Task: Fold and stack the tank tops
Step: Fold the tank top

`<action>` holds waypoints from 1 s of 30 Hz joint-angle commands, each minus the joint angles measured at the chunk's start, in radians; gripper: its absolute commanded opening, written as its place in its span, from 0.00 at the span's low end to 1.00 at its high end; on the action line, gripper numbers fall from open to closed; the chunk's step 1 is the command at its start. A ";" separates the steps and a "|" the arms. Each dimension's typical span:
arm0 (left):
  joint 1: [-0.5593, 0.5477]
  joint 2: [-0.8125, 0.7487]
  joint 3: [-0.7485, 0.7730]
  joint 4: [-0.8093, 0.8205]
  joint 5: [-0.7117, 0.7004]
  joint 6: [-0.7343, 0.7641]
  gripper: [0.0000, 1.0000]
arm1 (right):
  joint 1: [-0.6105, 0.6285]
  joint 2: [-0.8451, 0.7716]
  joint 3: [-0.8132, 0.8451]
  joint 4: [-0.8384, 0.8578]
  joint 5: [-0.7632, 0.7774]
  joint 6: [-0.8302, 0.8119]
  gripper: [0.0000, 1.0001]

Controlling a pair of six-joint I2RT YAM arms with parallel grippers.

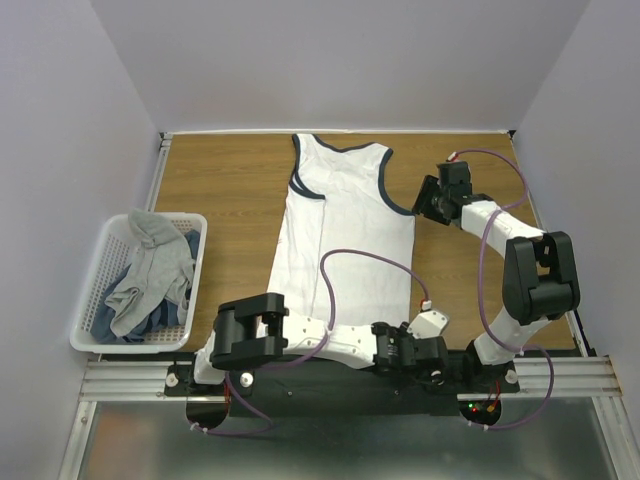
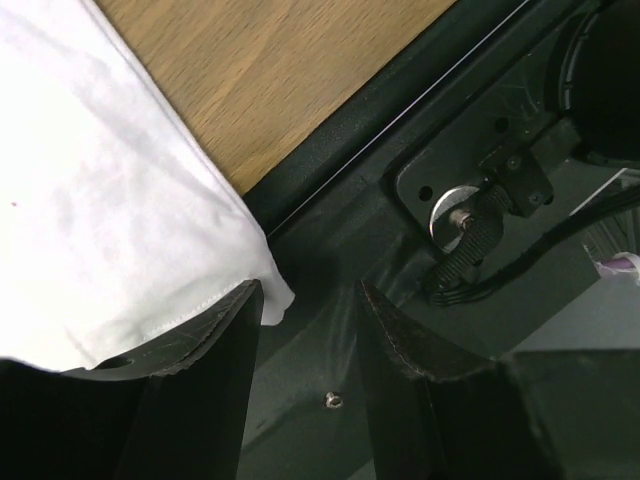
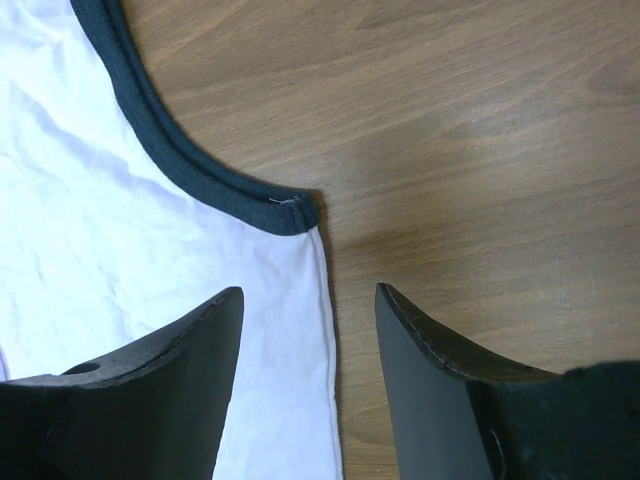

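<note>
Nearest, the left gripper (image 2: 310,310) stood at the near right hem corner of the white tank top (image 1: 345,230). Its jaws were partly apart with nothing between them, and the corner lay just at one fingertip. The left arm (image 1: 300,338) lay across the hem of this top and hid it from above. To the left of the top, well apart, the white lattice basket (image 1: 92,275) held a heap of grey tank tops (image 1: 150,265). Farther, at the top's right armhole, the right gripper (image 3: 310,300) hung with jaws apart over the side seam, holding nothing. The top lay flat on the wooden table (image 1: 220,180).
</note>
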 commanded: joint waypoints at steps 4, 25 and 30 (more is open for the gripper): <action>-0.003 0.034 0.071 -0.062 -0.048 0.019 0.53 | -0.008 -0.031 -0.010 0.011 -0.028 0.002 0.60; -0.001 -0.071 0.008 -0.055 -0.149 -0.046 0.00 | -0.007 -0.030 -0.016 0.011 -0.060 -0.007 0.54; 0.015 -0.184 -0.104 0.024 -0.126 -0.076 0.00 | -0.007 -0.013 -0.013 0.016 -0.074 -0.009 0.53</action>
